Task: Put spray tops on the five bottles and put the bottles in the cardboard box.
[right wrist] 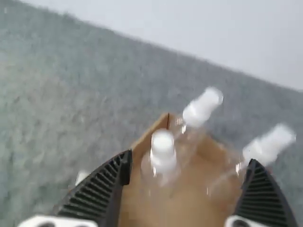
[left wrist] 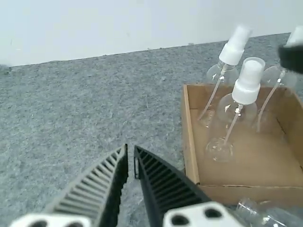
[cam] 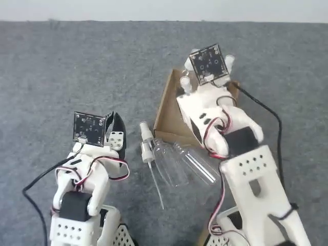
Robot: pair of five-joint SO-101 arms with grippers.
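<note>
The left claw [left wrist: 130, 149], black and ridged, is closed to a thin slit with nothing between its jaws, and is held over the grey carpet-like bench [cam: 77, 66]. Just to its right in the high view lie two white spray tops [cam: 147, 151], one beside the other. A thin dip tube [cam: 156, 187] from one of them lies loose across the bench, so that top at least is not on a bottle. Whether the other top is seated cannot be told. Just beyond the tops, two clear plastic bottles [cam: 177, 163] lie on their sides, side by side. Their necks point towards the tops and the left claw, and their long axes slant away towards the right arm's base. They rest between the two arms, just outside the near wall of the brown cardboard box [cam: 166, 105]. The right claw [right wrist: 188, 161] is spread wide, gripping nothing, above the box, where three capped clear bottles [left wrist: 236, 113] stand upright. On this showing the left claw is the nearer one to the loose tops and the bottle necks. They lie to its right, and a grasp there would have to meet the bottles' slanted axis.
</note>
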